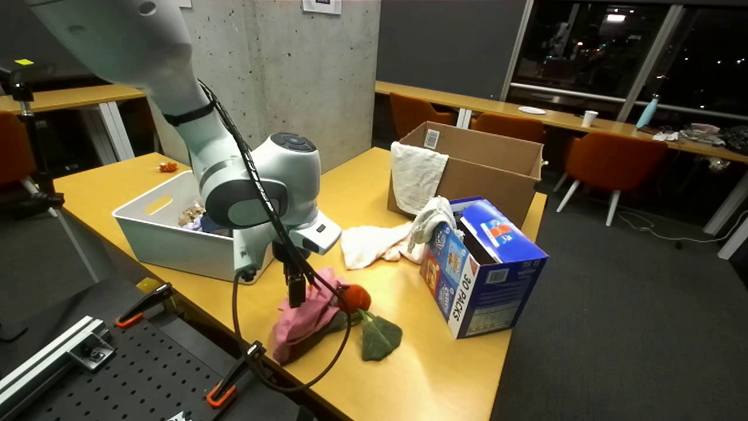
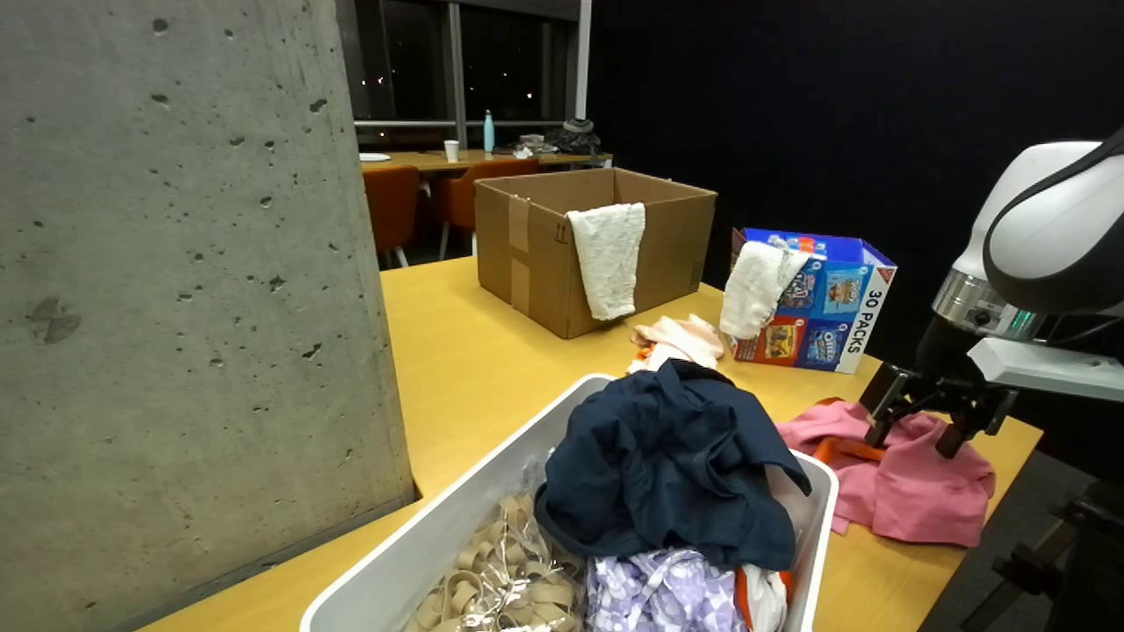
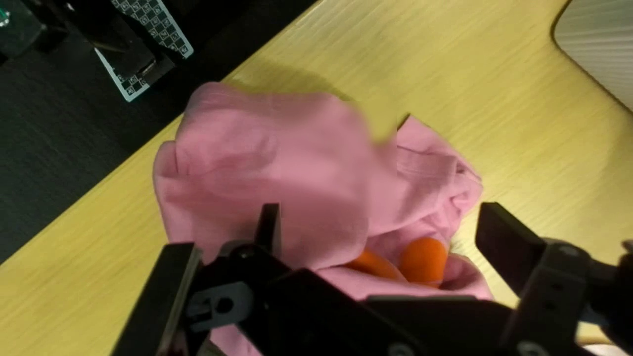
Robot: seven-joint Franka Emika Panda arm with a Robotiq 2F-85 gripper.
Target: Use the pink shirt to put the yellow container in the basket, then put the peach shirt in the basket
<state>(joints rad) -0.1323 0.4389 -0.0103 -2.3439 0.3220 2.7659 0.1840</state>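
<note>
The pink shirt [image 1: 307, 318] lies crumpled on the table near its edge. It also shows in an exterior view [image 2: 931, 491] and in the wrist view [image 3: 316, 163]. Orange pieces [image 3: 423, 259] peek out of its folds. My gripper [image 3: 382, 222] is open above the shirt, its fingers spread on both sides of the orange pieces. In an exterior view the fingertips [image 2: 913, 439] overlap the shirt; I cannot tell whether they touch it. The peach shirt [image 1: 374, 244] lies crumpled near the boxes, also here [image 2: 680, 341]. The basket [image 1: 181, 254] is a white bin [image 2: 824, 509]. No yellow container is identifiable.
The basket holds a navy cloth [image 2: 676, 465], a purple patterned cloth [image 2: 663, 592] and bagged beige items [image 2: 500, 570]. A brown box [image 2: 536, 263] and a blue snack box [image 1: 497, 292] have white cloths over them. A red-orange item [image 1: 355, 298] and green leaf [image 1: 380, 338] touch the pink shirt's side.
</note>
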